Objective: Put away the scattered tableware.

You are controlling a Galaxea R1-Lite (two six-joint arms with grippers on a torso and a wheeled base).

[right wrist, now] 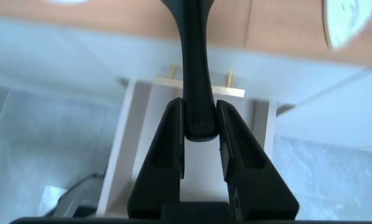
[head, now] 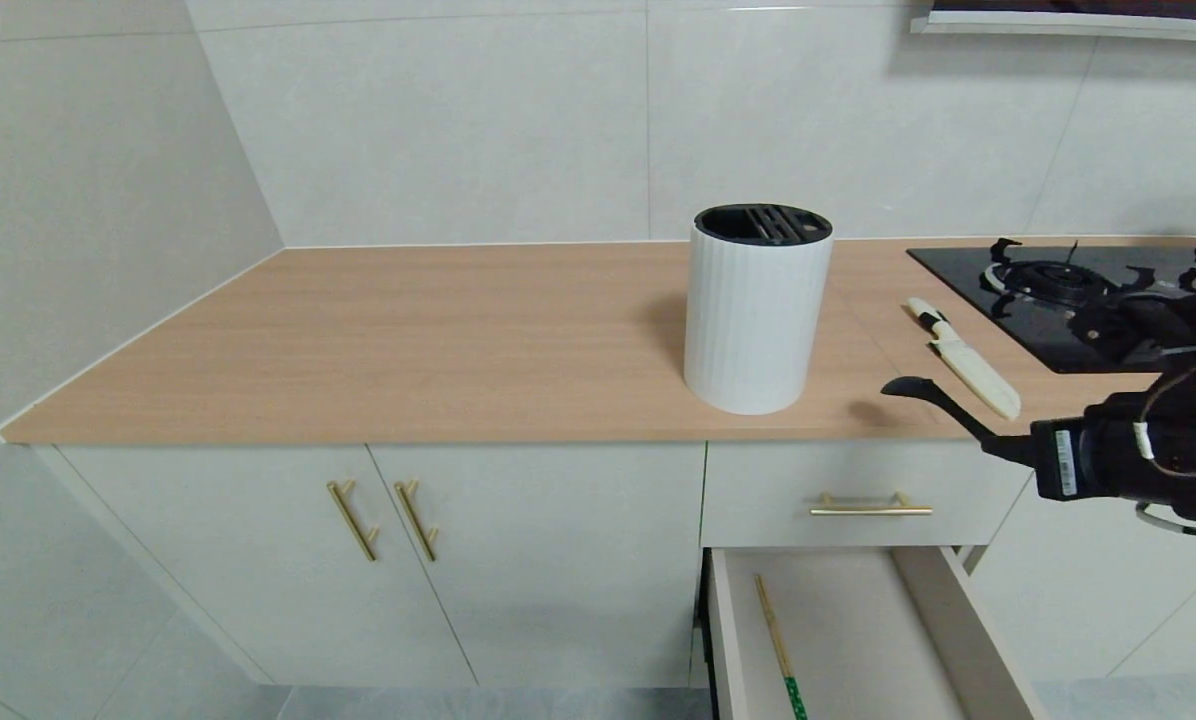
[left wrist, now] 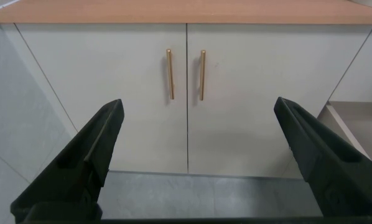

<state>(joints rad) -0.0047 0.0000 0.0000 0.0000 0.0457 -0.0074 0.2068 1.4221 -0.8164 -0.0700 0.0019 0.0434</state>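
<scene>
The right end effector (head: 1016, 448) is closed on the handle of a black utensil (head: 933, 400). In the right wrist view, both fingers (right wrist: 171, 134) press against the handle end of the utensil (right wrist: 192, 56). The utensil's curved head hangs above the counter just inside the front edge, between the white ribbed holder (head: 758, 310) and the cream-coloured knife (head: 963, 358). The head does not touch the counter. The holder stands upright on the counter, and its black slotted insert faces up. The knife lies flat just beside the gas hob (head: 1058, 290). Below the right end effector, a drawer (head: 933, 620) stands pulled out, and a pair of chopsticks (head: 773, 630) lies in it along its left wall. The left end effector (left wrist: 198, 109) is set wide, holds nothing, and faces the two closed cabinet doors (left wrist: 111, 93) under the counter.
</scene>
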